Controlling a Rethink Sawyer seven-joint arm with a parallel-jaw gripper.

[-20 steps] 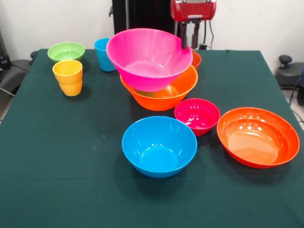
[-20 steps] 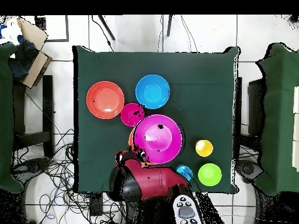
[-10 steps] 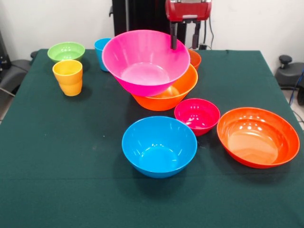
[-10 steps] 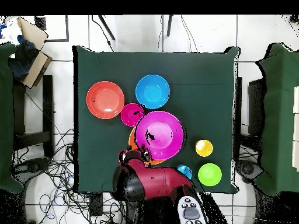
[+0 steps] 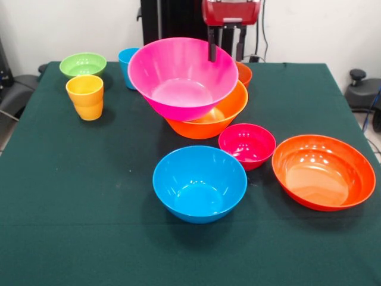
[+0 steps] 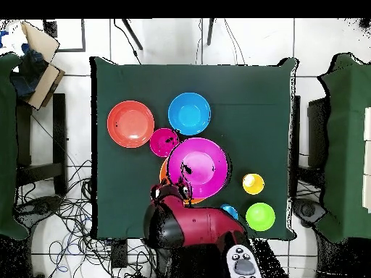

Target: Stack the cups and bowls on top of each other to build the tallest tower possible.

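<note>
One pink bowl (image 5: pixel 181 74) under end effector (image 5: pixel 225 50)

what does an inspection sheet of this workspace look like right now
surface: dark green cloth on the table
job's things: big pink bowl tilted in big orange bowl; blue bowl, magenta bowl, wide red-orange bowl, green bowl, yellow-orange cup and blue cup apart
clutter: nothing seen
grippers: gripper open at the pink bowl's far rim
cables: tangled on the floor
surroundings: cardboard box
</note>
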